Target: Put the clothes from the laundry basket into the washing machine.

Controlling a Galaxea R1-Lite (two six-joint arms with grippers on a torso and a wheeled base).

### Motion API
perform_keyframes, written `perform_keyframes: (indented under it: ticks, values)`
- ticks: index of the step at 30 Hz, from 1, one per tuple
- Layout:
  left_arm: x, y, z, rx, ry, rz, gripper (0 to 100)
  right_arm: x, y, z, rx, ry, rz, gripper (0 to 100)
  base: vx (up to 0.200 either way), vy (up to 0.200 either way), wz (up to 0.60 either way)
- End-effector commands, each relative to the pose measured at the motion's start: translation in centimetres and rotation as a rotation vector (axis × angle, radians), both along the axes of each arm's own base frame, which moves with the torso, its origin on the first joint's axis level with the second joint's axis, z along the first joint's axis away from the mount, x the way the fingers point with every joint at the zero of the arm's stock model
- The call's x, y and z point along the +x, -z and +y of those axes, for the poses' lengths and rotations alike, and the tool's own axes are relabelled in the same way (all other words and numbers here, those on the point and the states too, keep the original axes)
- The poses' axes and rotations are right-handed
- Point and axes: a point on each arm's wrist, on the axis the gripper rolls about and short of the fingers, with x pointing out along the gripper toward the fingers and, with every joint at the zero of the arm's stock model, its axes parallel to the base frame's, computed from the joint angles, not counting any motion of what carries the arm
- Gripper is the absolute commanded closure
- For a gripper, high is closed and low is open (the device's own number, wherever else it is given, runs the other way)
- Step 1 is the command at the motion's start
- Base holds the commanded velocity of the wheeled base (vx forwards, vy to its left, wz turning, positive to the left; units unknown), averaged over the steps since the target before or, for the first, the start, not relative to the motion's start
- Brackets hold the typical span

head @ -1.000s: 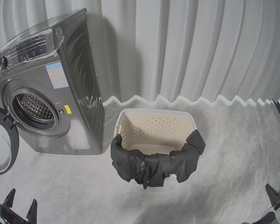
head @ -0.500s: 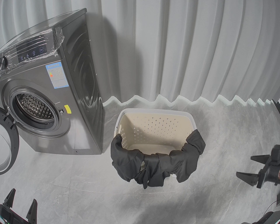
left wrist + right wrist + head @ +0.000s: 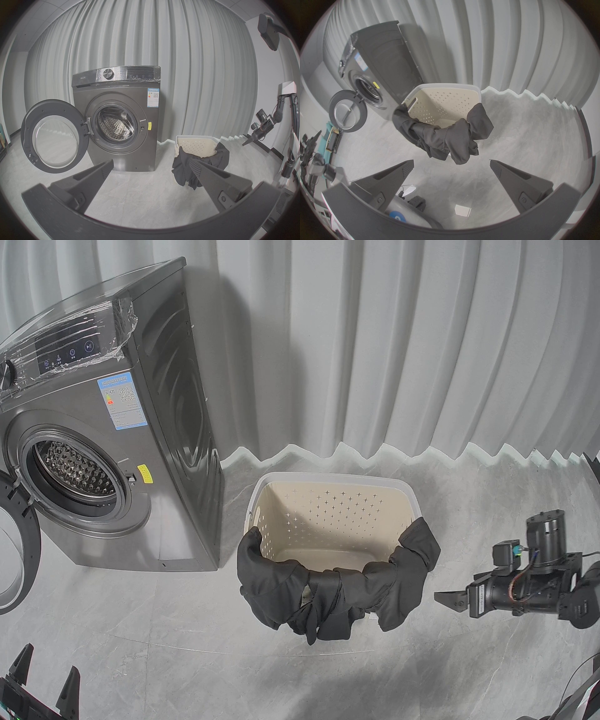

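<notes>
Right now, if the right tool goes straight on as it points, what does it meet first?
Probably the dark clothes draped over the laundry basket rim; the right tool is open, though depth is unclear.

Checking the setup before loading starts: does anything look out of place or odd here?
The dark clothes are not down in the laundry basket; they drape over its near rim, hanging outside. Also, plastic film wraps the control panel of the washing machine.

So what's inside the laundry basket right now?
Dark clothes drape over the near rim of the laundry basket; bare floor shows behind them. The near inner wall is hidden by cloth.
</notes>
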Motion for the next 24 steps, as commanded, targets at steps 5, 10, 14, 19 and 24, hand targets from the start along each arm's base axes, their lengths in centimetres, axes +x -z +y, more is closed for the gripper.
perform_keyframes:
  ticks: [5, 10, 14, 19, 24]
  values:
    - [0.0, 0.5, 0.0, 0.000, 0.000, -0.001, 0, 5.5, 5.6, 3.1, -0.050, 0.058, 0.097, 0, 0.000, 0.000, 0.00]
    - [0.0, 0.5, 0.0, 0.000, 0.000, -0.001, 0, 6.8, 6.3, 4.1, -0.053, 0.041, 0.096, 0, 0.000, 0.000, 0.00]
    - [0.0, 0.5, 0.0, 0.000, 0.000, -0.001, 0, 7.9, 6.7, 4.6, -0.067, 0.057, 0.085, 0, 0.000, 0.000, 0.00]
    - [0.0, 0.5, 0.0, 0.000, 0.000, -0.001, 0, 8.5, 7.3, 4.8, -0.074, 0.065, 0.090, 0, 0.000, 0.000, 0.00]
    - [0.0, 0.5, 0.0, 0.000, 0.000, -0.001, 0, 10.1, 8.3, 4.8, -0.103, 0.122, 0.082, 0, 0.000, 0.000, 0.00]
